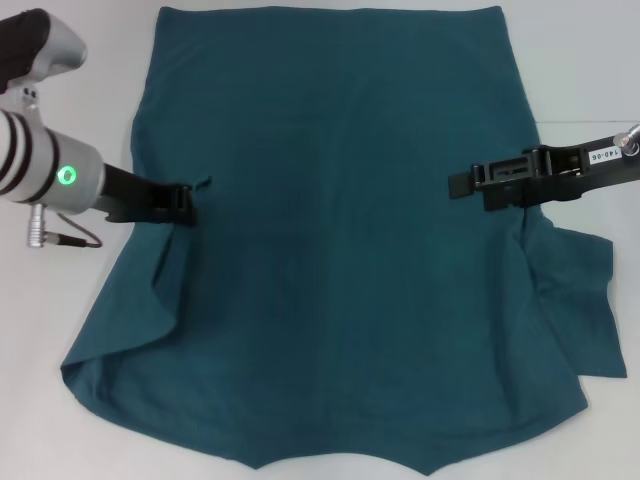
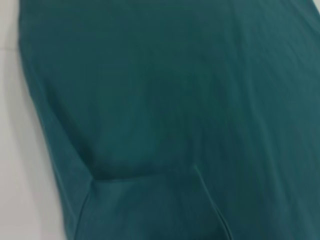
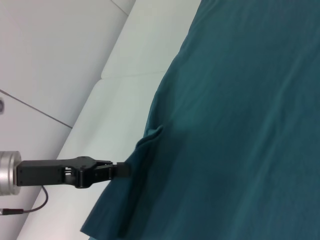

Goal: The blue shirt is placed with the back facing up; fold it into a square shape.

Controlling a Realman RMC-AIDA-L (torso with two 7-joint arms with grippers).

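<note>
Pinching blue shirt (image 1: 330, 250) edge, left pincer clamped on fabric, right pincer open above it (sleeves barely tucked); square unformed.

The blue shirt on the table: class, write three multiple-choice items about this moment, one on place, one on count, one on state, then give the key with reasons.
1. Where is the left gripper?
A. at the blue shirt's left edge
B. at its collar
C. off the table

2. How many grippers are at the shirt?
A. none
B. one
C. two

3. What state is the shirt in?
A. folded into a square
B. spread out, one sleeve turned in
C. hanging in the air

Key:
1 A: the head view shows its tip against the left edge, fabric puckered there.
2 C: the right gripper reaches over the opposite edge.
3 B: the body lies wide open on the table, with the left sleeve folded inward and the right one sticking out.
</note>
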